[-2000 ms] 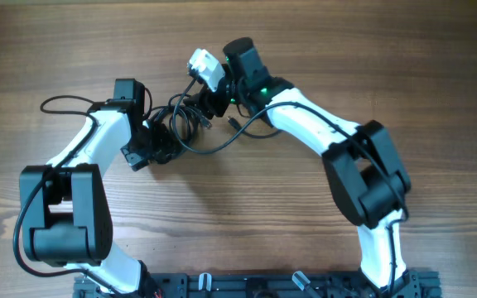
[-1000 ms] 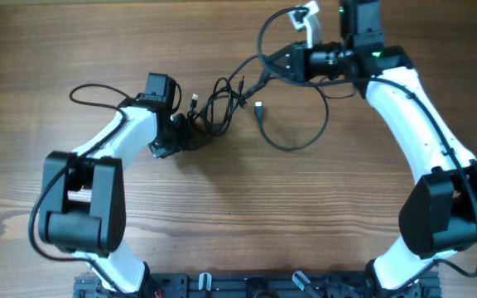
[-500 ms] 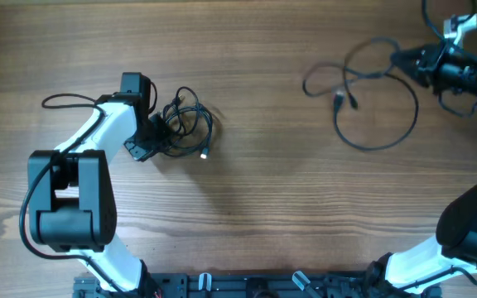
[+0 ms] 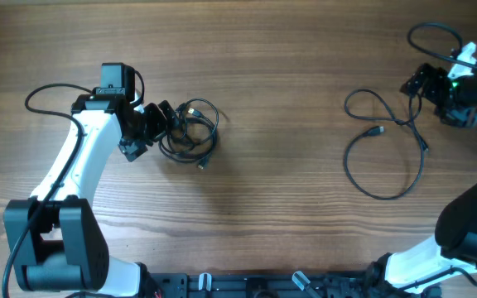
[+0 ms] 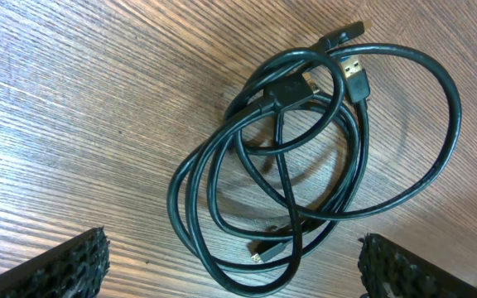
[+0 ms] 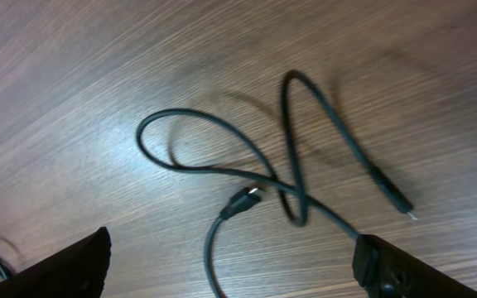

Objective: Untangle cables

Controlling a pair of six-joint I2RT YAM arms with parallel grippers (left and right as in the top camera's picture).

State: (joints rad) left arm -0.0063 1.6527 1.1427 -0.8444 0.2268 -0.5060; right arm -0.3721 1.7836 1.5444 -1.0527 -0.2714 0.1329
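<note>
A small coiled bundle of black cables (image 4: 190,132) lies on the wooden table left of centre. My left gripper (image 4: 151,124) is open at the bundle's left edge. In the left wrist view the coils (image 5: 281,91) fill the middle, with a metal-tipped plug (image 5: 354,73) on top, and the nearest loops reach between my open fingers (image 5: 230,266). One separate black cable (image 4: 377,131) is falling in loose loops at the right. My right gripper (image 4: 427,83) is open and empty just above and to the right of it. The right wrist view shows this cable (image 6: 247,199) still partly above the wood ahead of my fingers (image 6: 238,265).
The thicker black wire of the left arm (image 4: 44,91) loops over the table at the far left. The right arm's own wire (image 4: 429,33) arcs near the right edge. A black rail (image 4: 255,285) runs along the front edge.
My right gripper moved up slightly and out to the far right and let go of the separate cable, which is still falling onto the table. My left gripper shifted slightly; the bundle stays by it.
</note>
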